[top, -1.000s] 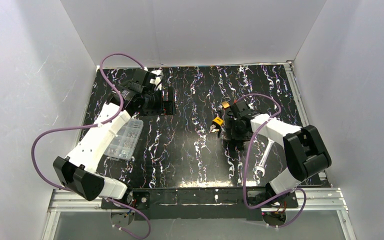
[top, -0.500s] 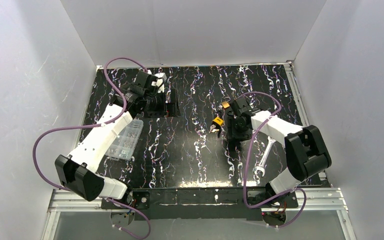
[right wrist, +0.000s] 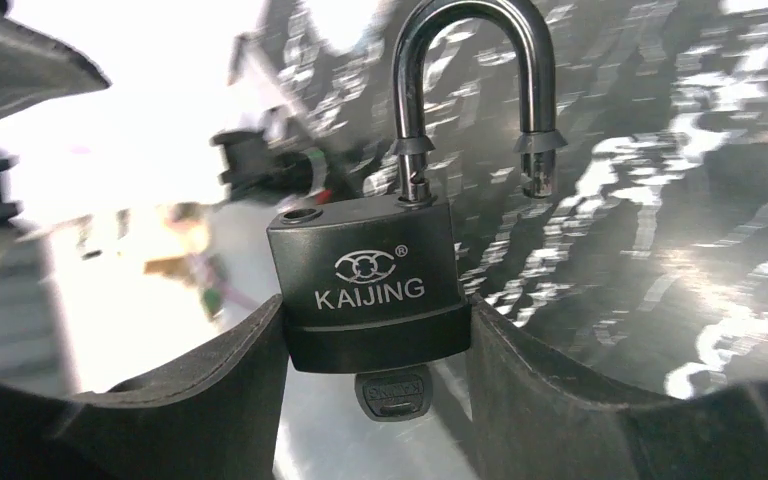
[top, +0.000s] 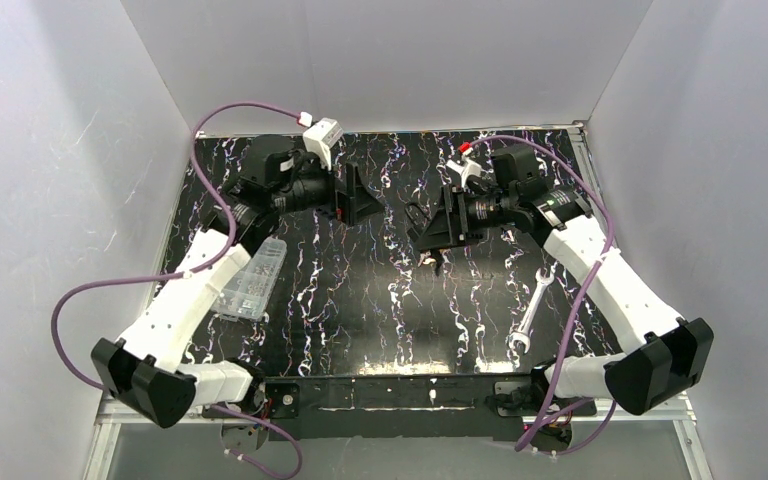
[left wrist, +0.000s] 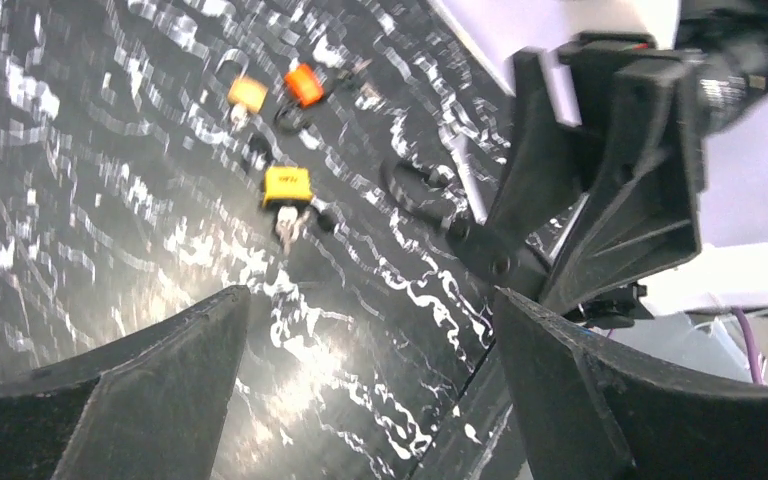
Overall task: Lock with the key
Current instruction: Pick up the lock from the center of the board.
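Now the right claw (right wrist: 375, 335) clamps the padlock (right wrist: 365, 270), shackle (right wrist: 470, 90) open, key (right wrist: 392, 392) beneath; the left claw (left wrist: 368, 300), spread and empty, should press the shackle down squarely.

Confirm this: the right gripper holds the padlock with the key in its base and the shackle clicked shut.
Wrong on the shackle: it is open, its free end out of the body. The right gripper does hold the padlock, with the key in its base. The right wrist view shows it.
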{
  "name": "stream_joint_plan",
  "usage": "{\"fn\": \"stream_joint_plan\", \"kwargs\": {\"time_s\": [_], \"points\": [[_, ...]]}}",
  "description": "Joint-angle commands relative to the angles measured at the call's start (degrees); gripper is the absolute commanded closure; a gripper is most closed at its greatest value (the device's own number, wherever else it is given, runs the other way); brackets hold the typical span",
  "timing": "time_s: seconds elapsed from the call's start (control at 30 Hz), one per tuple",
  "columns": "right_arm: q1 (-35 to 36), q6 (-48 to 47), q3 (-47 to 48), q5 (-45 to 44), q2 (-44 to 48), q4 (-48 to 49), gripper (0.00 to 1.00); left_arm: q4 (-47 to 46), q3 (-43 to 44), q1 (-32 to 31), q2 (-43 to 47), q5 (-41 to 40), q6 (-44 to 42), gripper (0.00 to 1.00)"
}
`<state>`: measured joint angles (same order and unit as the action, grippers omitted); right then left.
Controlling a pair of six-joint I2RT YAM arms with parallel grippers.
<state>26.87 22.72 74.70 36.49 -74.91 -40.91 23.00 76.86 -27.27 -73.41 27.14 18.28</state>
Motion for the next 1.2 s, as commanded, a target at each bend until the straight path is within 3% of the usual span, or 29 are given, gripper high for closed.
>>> {"fn": "stream_joint_plan", "kwargs": {"time_s": [0.0, 0.13, 0.33, 0.6, 0.87, 1.0, 1.17], "points": [[0.1, 10.5, 2.8, 25.1, 2.4, 8.2, 0.99, -9.5, 1.2, 0.3, 6.0, 12.0, -9.2, 0.11], [0.2, 24.1, 1.7, 34.1, 3.2, 22.0, 0.99, -11.2, 4.3, 0.4, 6.1, 21.5, -10.6, 0.18], [0.3, 39.5, 1.0, 38.4, 3.4, 38.5, 0.99, -12.6, 9.6, 0.5, 0.7, 36.8, -6.0, 0.28], [0.6, 53.3, -0.9, 39.5, 3.6, 55.1, 0.99, -13.8, 9.5, 0.4, 0.0, 39.9, -4.7, 0.32], [0.7, 60.0, -1.2, 39.6, 3.5, 61.4, 0.99, -15.7, 8.6, 0.5, 0.0, 42.6, -2.7, 0.38], [1.3, 64.3, -1.2, 39.4, 3.6, 66.3, 0.99, -14.4, 9.8, 0.5, -0.3, 41.4, -4.1, 0.24], [2.5, 66.1, -0.6, 39.1, 3.7, 67.6, 0.99, -14.7, 11.6, 1.1, -1.5, 41.8, -4.1, 0.22]]}}
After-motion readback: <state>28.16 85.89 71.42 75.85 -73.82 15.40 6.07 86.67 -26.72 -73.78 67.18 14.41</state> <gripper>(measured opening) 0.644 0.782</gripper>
